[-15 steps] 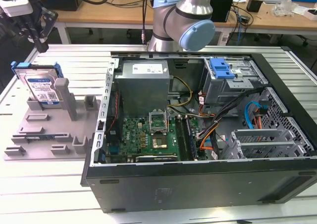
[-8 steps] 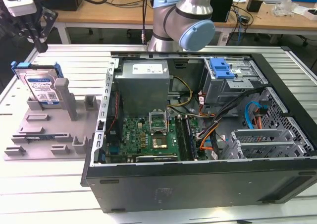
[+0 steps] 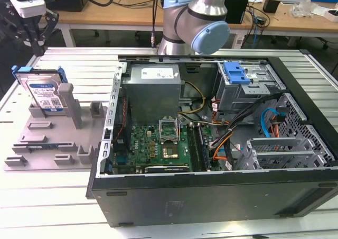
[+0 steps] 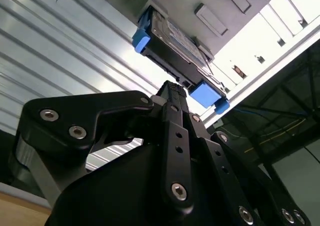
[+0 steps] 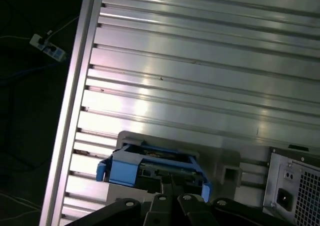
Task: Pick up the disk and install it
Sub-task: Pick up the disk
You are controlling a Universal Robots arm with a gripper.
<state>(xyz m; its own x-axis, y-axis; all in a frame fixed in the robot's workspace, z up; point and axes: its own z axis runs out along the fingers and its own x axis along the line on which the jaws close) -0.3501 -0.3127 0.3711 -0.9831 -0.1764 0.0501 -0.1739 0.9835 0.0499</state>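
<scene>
The disk (image 3: 45, 92) stands on edge in a slot of the grey holder tray (image 3: 50, 138) at the exterior view's left. It is silver with a white and blue label and a blue carrier frame. My gripper (image 3: 37, 49) hangs just above the disk's top edge, apart from it, its black fingers drawn together to one tip with nothing between them. In both wrist views the closed fingertips (image 4: 172, 89) (image 5: 167, 180) point at the disk's (image 4: 175, 48) (image 5: 150, 162) blue-framed edge.
An open computer case (image 3: 211, 191) lies at the exterior view's right, with a motherboard (image 3: 158, 144), a power supply (image 3: 153, 88) and a drive cage with a blue latch (image 3: 236, 72). The arm's base (image 3: 195, 22) stands behind it. Everything rests on a slatted aluminium table (image 5: 200, 61).
</scene>
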